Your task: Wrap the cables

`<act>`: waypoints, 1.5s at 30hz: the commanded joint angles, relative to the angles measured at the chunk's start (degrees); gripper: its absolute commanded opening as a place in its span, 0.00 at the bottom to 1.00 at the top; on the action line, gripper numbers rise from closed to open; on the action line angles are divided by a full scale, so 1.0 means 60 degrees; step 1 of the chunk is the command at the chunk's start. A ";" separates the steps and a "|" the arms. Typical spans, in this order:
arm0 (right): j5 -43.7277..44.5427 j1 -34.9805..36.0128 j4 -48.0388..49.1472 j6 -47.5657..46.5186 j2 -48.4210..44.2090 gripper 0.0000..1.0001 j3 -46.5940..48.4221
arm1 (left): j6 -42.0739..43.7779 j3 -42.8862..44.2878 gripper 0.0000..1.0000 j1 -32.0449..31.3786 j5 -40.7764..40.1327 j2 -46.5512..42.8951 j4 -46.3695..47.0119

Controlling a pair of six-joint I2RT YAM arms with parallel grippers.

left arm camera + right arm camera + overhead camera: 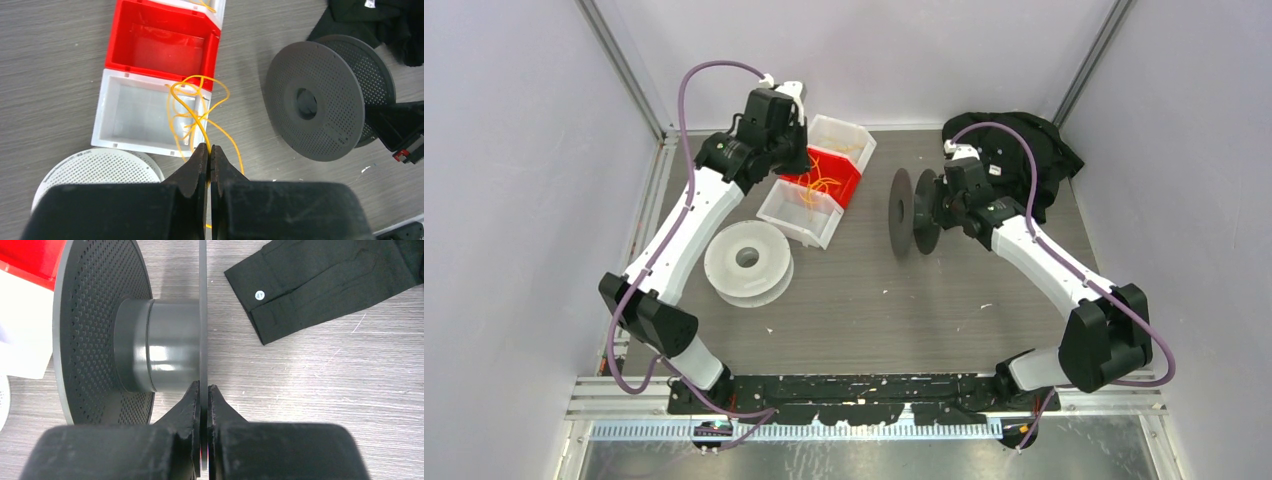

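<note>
Left pincer [210, 150]: clamped on cables [196, 120], loose loops lying just ahead of tips, over white bin [100, 110]. Right pincer [204, 389]: clamped on grey spool [95, 315] flange, hub axis crosswise, just left of tips. Left arm nearer cables.

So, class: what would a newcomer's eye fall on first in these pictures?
Probably the yellow-orange cables, a loose tangle pinched by the shut left pincer by the bright red bin at the table's far left. Next, the dark grey spool standing on edge mid-table, its flange clamped in the right pincer.
</note>
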 commanded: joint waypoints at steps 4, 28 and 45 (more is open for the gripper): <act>0.0684 0.0230 0.1391 -0.0645 -0.0355 0.01 -0.0168 | 0.0227 -0.0215 0.01 -0.0009 0.1084 -0.0279 0.0866; -0.1722 -0.1057 0.4656 -0.3685 0.3054 0.00 0.2122 | 0.0065 -0.0339 0.01 -0.0009 0.1390 -0.0532 0.0634; -0.1592 -0.1271 0.4220 -0.3990 0.2836 0.20 0.1735 | 0.0050 -0.0553 0.01 -0.0009 0.1522 -0.0519 0.0740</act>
